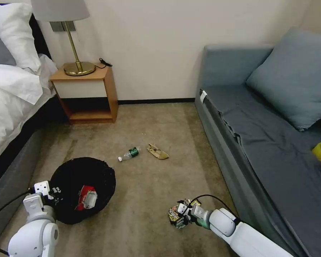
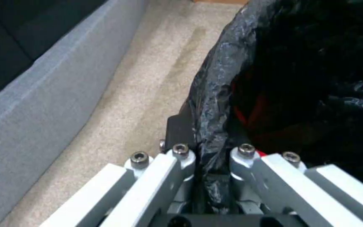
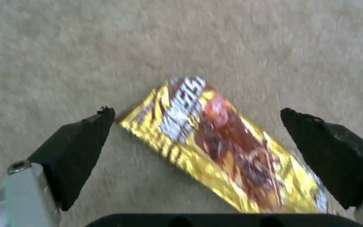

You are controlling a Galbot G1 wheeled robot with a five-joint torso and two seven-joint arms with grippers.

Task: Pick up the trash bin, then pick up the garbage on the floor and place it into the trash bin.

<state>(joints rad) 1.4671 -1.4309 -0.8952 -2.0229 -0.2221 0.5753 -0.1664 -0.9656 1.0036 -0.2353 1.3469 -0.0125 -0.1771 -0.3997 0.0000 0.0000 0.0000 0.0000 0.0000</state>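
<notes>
My right gripper (image 3: 196, 126) hung spread wide over the gold-brown snack wrapper (image 3: 223, 145), which lay flat on the carpet (image 3: 106, 47) between my fingers (image 3: 80, 148) but touched neither — closing might have skated over the thin foil. My left gripper (image 2: 209, 154) was pinched on the trash bin (image 1: 82, 189) by its bag rim, which could slip. My head view showed the red-and-white packet (image 1: 86, 198) already inside and the bottle (image 1: 130, 153) and tan wrapper (image 1: 157, 151) beyond — neither wrist showed those last two.

Left tool (image 2: 209, 157) clamped; right tool (image 3: 198, 138) spread wide.
</notes>
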